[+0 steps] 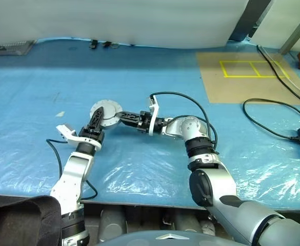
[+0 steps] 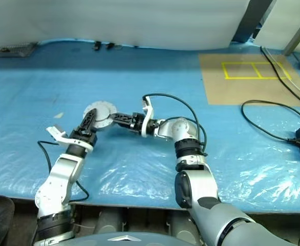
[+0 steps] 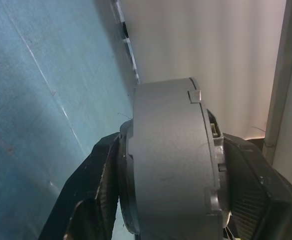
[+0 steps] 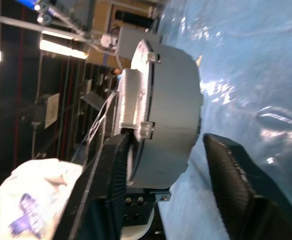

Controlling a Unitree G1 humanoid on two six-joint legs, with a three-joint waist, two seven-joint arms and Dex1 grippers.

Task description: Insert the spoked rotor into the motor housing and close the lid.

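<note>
Left gripper (image 1: 97, 119) clamps motor housing (image 1: 105, 112); right gripper (image 1: 125, 119) at three o'clock, jaws slack — housing could twist loose.

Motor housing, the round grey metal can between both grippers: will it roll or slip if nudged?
The short round grey metal motor housing looks rigid and probably hefty. Its smooth curved wall may slip between black fingers. Held above the blue plastic sheet, it likely slides, not rolls.

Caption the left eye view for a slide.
Both hands, left and right, meet at the closed round motor housing above the blue-covered table.
</note>
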